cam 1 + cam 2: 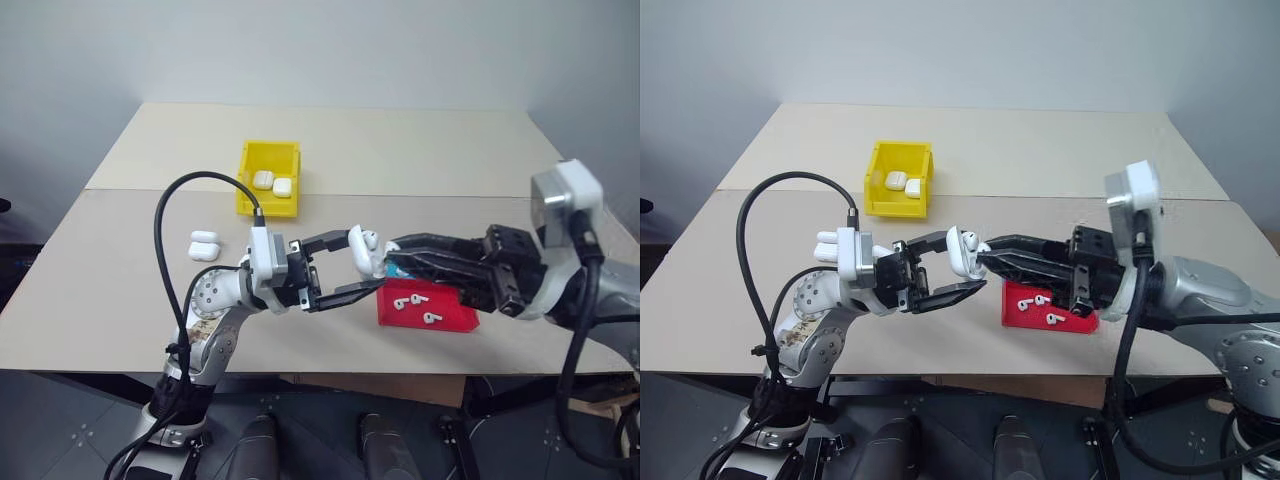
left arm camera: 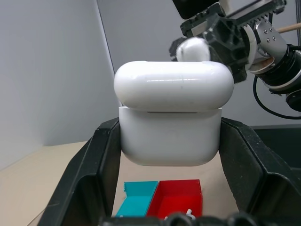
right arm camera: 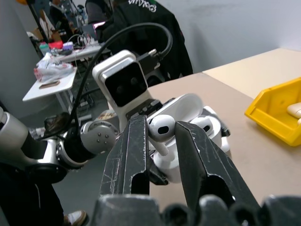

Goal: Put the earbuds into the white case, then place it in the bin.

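beige table [image 1: 420,150], left pincer [image 1: 345,267] clamped on white case [image 2: 171,117], right pincer [image 3: 162,136] pinching earbud [image 3: 160,128] at its open lid

A small glossy white case [image 2: 171,117] with rounded corners is held above the table, its hinged lid raised. One tiny white stemmed earbud [image 3: 162,128] is poised right at the case's open top, stem pointing down towards it. Three more earbuds [image 1: 416,305] of the same kind are scattered in a shallow red tray. The bin [image 1: 267,178], bright yellow with tall walls and an open top, is set farther back on the table, well apart from the case; two similar white cases are seen inside it
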